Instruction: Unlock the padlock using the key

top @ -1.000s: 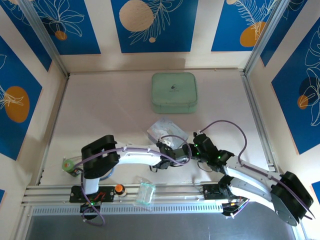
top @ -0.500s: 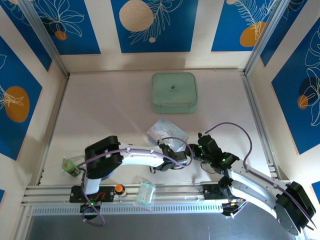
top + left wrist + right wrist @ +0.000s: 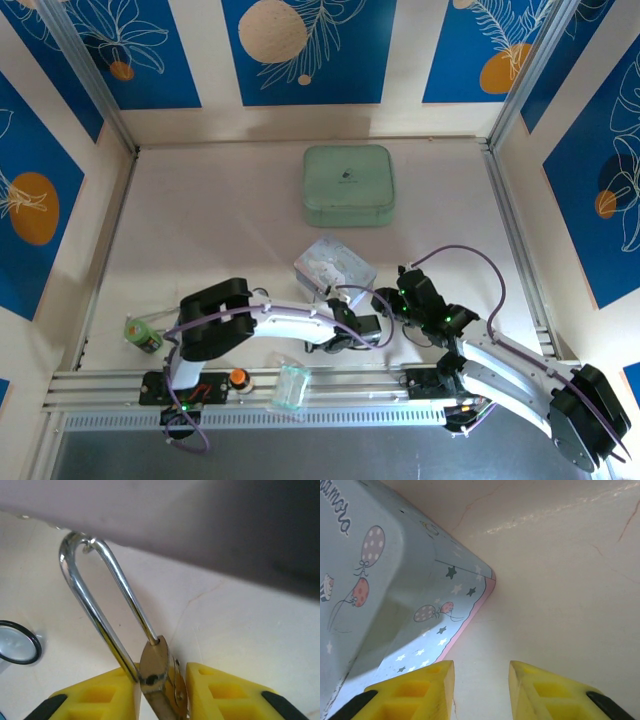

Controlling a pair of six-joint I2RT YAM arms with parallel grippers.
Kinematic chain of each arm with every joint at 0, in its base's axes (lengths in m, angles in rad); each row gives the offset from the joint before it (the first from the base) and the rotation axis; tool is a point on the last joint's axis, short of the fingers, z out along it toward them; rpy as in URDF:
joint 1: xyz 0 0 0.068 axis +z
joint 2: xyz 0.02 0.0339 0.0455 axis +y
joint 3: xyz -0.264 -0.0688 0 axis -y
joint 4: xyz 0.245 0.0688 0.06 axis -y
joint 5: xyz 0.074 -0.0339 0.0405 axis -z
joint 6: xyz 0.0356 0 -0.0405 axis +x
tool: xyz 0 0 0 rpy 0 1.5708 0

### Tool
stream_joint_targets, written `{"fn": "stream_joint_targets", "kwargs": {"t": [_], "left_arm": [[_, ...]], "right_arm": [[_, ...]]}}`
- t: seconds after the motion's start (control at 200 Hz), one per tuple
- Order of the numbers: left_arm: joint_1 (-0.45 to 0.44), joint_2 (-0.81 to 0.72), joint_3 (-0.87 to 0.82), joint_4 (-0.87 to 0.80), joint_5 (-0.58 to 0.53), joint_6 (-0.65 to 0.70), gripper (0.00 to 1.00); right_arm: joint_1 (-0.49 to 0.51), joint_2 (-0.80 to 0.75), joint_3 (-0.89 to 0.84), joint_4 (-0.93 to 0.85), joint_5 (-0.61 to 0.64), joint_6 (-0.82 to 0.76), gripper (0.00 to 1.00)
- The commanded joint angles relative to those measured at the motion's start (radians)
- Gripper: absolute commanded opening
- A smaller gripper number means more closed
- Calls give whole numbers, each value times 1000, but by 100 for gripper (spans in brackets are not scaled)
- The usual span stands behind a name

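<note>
- Fingers [image 3: 100, 700] of the left gripper [image 3: 161, 674] are clamping the brass body of the padlock [image 3: 154, 661], pressing it from both sides.
- The padlock's long axis is running along the fingers. Its silver shackle is pointing away from the gripper, leaning slightly left in the wrist view, over the table [image 3: 240, 630].
- The right gripper [image 3: 479, 670] is hovering with jaws apart and nothing between them, just beside the pale blue tin [image 3: 385, 590].
- As I judge, the lock is being presented. The next move is asking for the key, whose place I cannot tell, lined up with the body's end opposite the shackle.
</note>
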State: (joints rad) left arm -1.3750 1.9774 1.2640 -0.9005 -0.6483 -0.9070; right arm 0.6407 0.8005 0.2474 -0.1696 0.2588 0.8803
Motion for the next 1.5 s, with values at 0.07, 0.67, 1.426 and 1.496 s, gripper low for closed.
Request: {"fn": "stream_joint_targets", "kwargs": {"t": [0.07,0.67,1.426,1.496], "left_arm": [[-37,-8,36,-65,56,0,33],[284,-609,-292,348,264,120,82],[609,-354,-272,815,479,361,93],[609,-314,-260,822,484,373,91]], "right_arm": [[-7,-3,-13,-2,-18,3,34],[188,-197,56,-173,18,-10,34],[535,564,414,-3,191,156,50],[507,590,406,26,172,155,51]]}}
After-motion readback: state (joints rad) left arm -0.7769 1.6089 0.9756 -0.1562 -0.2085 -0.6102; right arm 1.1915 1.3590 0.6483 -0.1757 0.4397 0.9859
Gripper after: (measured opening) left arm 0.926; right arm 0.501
